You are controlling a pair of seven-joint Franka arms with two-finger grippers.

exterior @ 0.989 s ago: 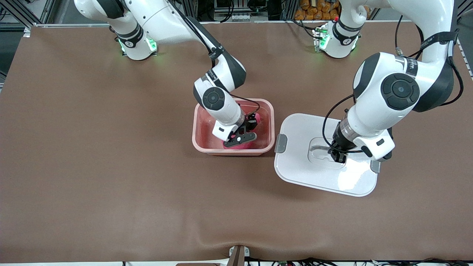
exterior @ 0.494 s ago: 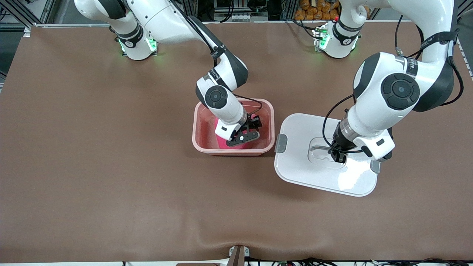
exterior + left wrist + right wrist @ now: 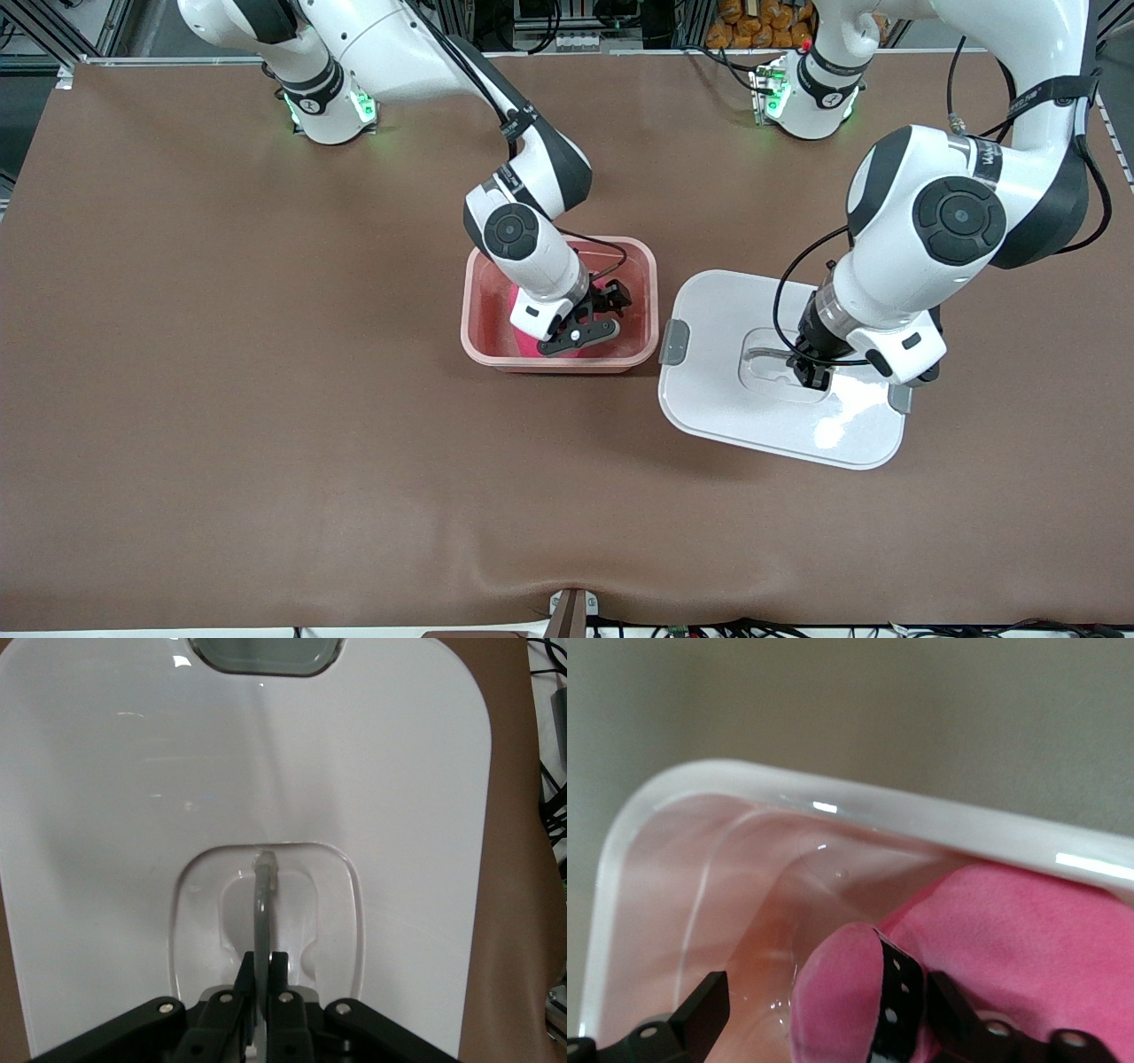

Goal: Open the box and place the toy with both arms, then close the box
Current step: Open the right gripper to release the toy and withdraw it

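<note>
Pink toy [image 3: 1028, 939] between right end effector [image 3: 824, 1010] fingers

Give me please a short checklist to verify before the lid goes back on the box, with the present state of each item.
1. Toy inside the open box: ok.
2. Right gripper open, toy released: ok.
3. Right gripper out of the box: not ok, it is low inside, one finger against the toy.
4. Left gripper shut on the lid handle: ok.
5. Lid beside the box, toward the left arm's end: ok.
6. Toy below the box rim: cannot tell.
</note>
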